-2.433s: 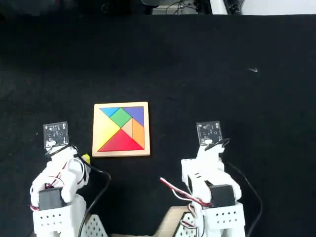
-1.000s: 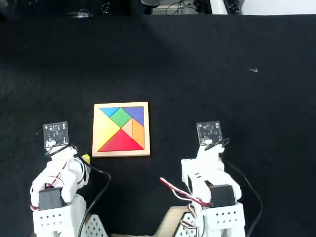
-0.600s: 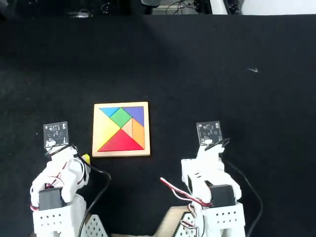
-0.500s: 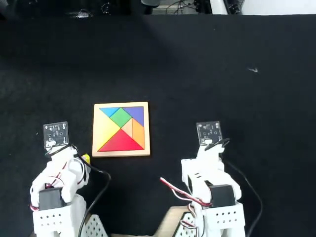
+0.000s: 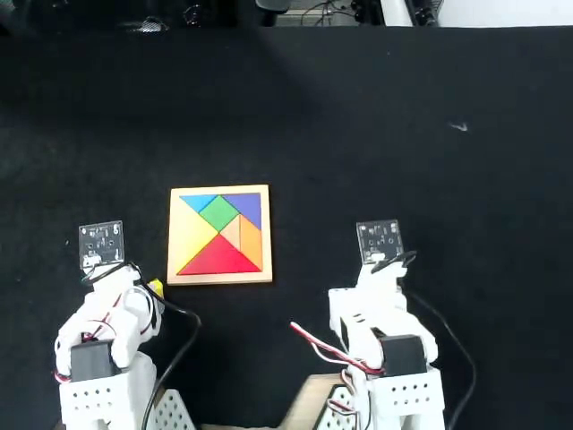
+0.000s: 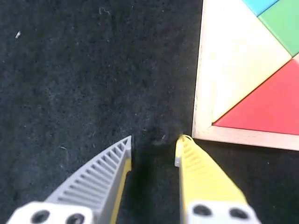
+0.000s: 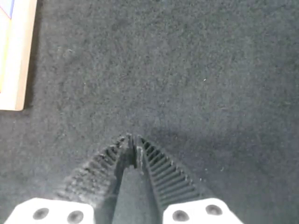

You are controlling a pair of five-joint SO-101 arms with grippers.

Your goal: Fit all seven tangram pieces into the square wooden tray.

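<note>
**A:** Where does the square wooden tray point(image 5: 219, 280) sit?

**B:** Flat on the black cloth-covered desk point(image 5: 376, 134), left of centre, just ahead of the two white arms. Seven pieces lie inside it and fill the square. The large yellow triangle point(image 5: 190, 237) is on the left and the large red triangle point(image 5: 219, 258) along the near edge. The light blue triangle point(image 5: 199, 202) and green square point(image 5: 219, 213) are at the far side, with the dark blue triangle point(image 5: 248, 207) in the far right corner. The orange piece point(image 5: 252, 242) runs down the right side, and the small tan triangle point(image 5: 231, 235) is in the middle.

**A:** What stands close to it?

**B:** The left tool point(image 6: 157, 138). Its yellow finger point(image 6: 201, 177) ends just beside the tray's near left corner, but I cannot tell whether it touches. The grey finger point(image 6: 100, 179) is a narrow gap away, with bare cloth between the two and nothing held.

**A:** And the other arm?

**B:** The right tool point(image 7: 133, 138) is closed tip to tip on nothing, low over the cloth, to the right of the tray and apart from it.

**A:** The surface, the room?

**B:** The cloth is dark and linty, with a small pale speck point(image 5: 460, 126) far off to the right. A pale wooden board point(image 5: 309, 399) lies between the arm bases. Beyond the desk's far edge are dark cables point(image 5: 313, 11) and a white surface point(image 5: 501, 11) at the far right.
</note>
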